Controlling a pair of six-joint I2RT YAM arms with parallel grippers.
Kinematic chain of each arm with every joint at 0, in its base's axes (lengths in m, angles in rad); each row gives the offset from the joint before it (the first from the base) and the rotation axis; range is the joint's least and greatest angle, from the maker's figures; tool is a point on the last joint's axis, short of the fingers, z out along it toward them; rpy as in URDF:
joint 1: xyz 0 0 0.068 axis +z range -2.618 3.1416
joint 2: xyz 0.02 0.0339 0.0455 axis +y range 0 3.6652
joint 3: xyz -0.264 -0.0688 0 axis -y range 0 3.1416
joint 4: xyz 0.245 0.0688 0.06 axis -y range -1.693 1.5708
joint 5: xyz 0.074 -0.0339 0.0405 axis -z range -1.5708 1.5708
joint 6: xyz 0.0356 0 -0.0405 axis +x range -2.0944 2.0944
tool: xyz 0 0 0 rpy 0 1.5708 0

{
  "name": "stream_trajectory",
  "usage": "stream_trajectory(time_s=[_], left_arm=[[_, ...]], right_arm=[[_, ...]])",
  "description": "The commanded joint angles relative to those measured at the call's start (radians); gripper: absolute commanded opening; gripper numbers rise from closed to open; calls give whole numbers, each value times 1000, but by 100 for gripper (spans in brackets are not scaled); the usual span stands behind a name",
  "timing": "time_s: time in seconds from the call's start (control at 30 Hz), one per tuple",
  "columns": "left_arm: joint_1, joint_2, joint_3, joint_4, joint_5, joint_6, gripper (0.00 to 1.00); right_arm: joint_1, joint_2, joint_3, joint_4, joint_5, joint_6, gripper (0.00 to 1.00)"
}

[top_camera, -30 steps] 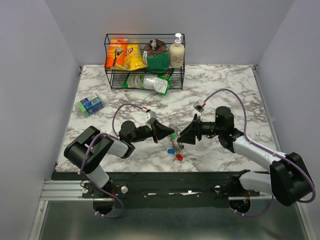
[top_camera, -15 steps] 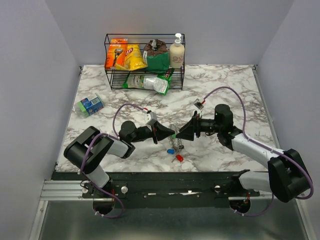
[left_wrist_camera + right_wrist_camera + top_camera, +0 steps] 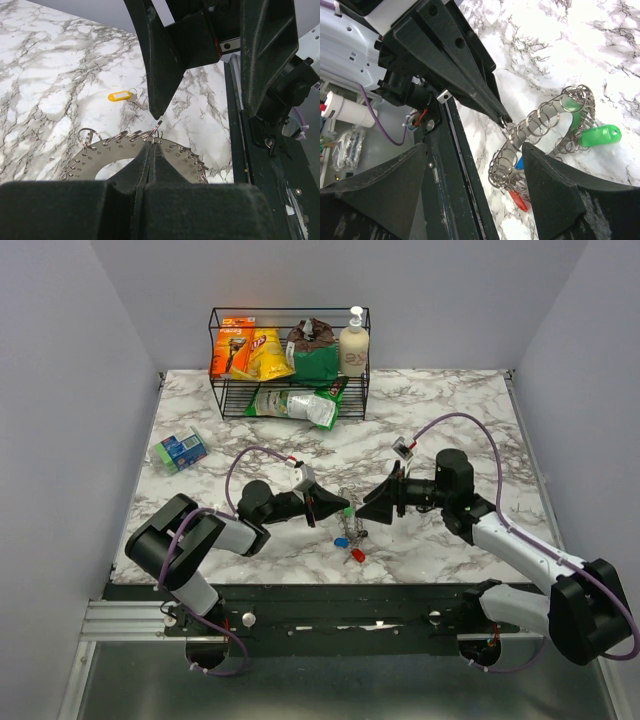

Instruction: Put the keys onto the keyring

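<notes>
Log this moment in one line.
left hand: shut on keyring | right hand: open, facing keyring | green key, blue key, red key: at keyring, attachment unclear | yellow key: loose on table

- The wire rack [image 3: 214, 360] stands at the back of the table [image 3: 450, 410], left of centre, with a bottle [image 3: 353, 345] at its right end.
- A box [image 3: 179, 450] lies near the table's left edge, in front of the rack.
- The keyring [image 3: 350, 510] is mid-table, between the left gripper [image 3: 343, 508] and the right gripper [image 3: 364, 512].
- Two keys [image 3: 342, 542] lie just in front of the keyring.
- Another key [image 3: 121, 95] lies beyond the keyring in the left wrist view.
</notes>
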Motion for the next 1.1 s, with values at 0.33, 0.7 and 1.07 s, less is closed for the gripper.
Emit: stream_trajectory(time_s=[0.33, 0.7, 1.07], left_arm=[[-11, -66, 16, 119, -6, 69, 0], [-20, -58, 18, 132, 21, 78, 0], [-28, 0, 33, 327, 121, -57, 0]], right_arm=[[10, -34, 6, -58, -125, -63, 84], [31, 13, 12, -6, -63, -32, 84], [31, 38, 29, 77, 1, 28, 77]])
